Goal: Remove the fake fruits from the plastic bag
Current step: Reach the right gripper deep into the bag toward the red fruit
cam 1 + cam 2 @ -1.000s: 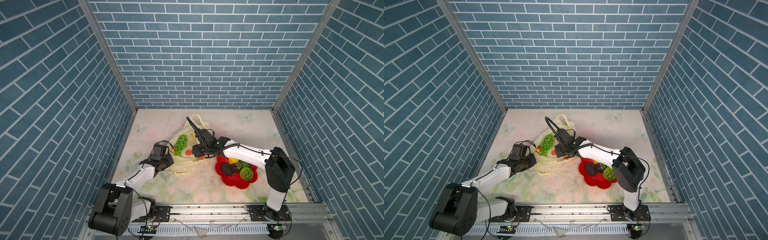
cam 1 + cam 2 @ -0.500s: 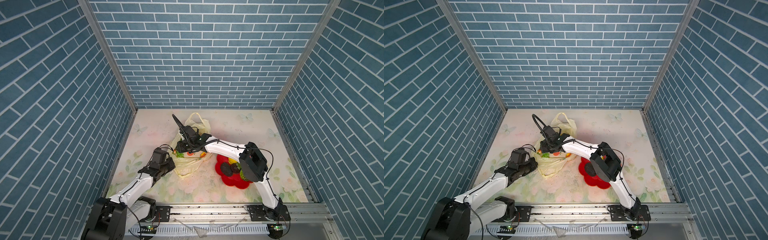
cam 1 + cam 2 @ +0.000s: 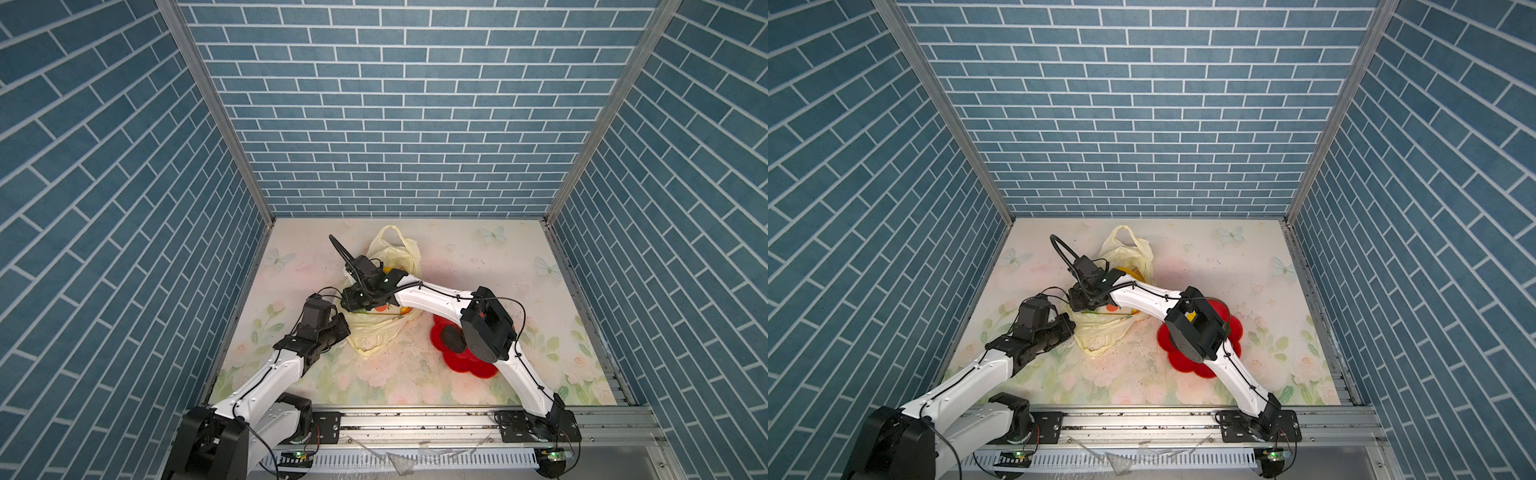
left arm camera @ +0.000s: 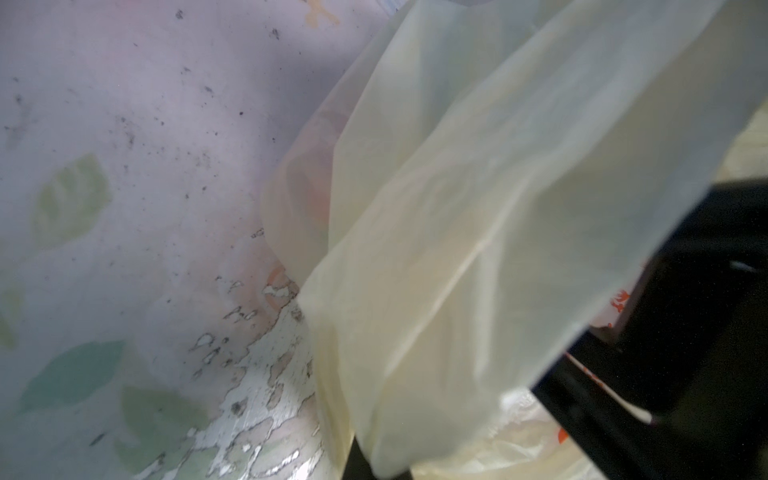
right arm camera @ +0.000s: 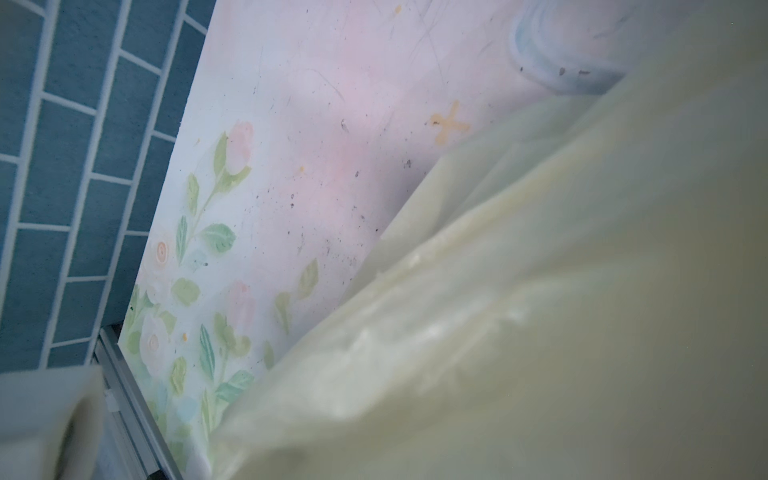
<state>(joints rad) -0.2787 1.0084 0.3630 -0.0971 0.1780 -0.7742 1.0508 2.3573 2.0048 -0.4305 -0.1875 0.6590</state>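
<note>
The bag [image 3: 374, 332] [image 3: 1100, 332] lies crumpled on the table [image 3: 478, 257], handles at its far end. The left gripper [image 3: 343, 328] [image 3: 1071, 330] is clamped on the bag's near left edge, and its wrist view shows film [image 4: 457, 249] running into the jaws. The right gripper [image 3: 353, 301] [image 3: 1081, 303] reaches across and points down onto the bag's left half. Film [image 5: 540, 332] fills its wrist view, so I cannot tell its jaws. A dark fruit [image 3: 453, 338] sits on the plate [image 3: 469, 365], right of the bag.
</note>
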